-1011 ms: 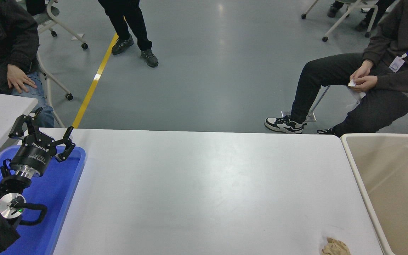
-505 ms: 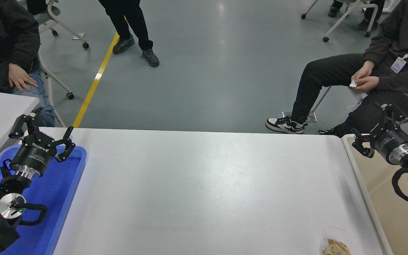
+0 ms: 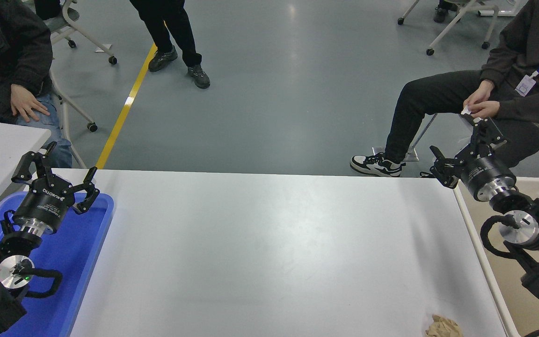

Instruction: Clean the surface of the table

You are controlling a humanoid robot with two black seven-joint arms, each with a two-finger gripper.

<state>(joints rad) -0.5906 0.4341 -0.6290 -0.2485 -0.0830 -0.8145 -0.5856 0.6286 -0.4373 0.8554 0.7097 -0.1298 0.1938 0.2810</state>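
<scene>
Table surface (image 3: 269,252) fills the centre of the view, blue tray (image 3: 92,243) on its left end, beige bin (image 3: 527,290) off its right edge. Crumpled brown paper wad (image 3: 443,326) lies on the near right part of the tabletop. Left gripper (image 3: 56,173) hangs over the tray's far end, fingers spread, holding nothing. Right gripper (image 3: 461,147) is above the table's far right corner by the bin rim, fingers splayed, empty, well apart from the wad. A seated person (image 3: 508,98) is beyond the far right side.
</scene>
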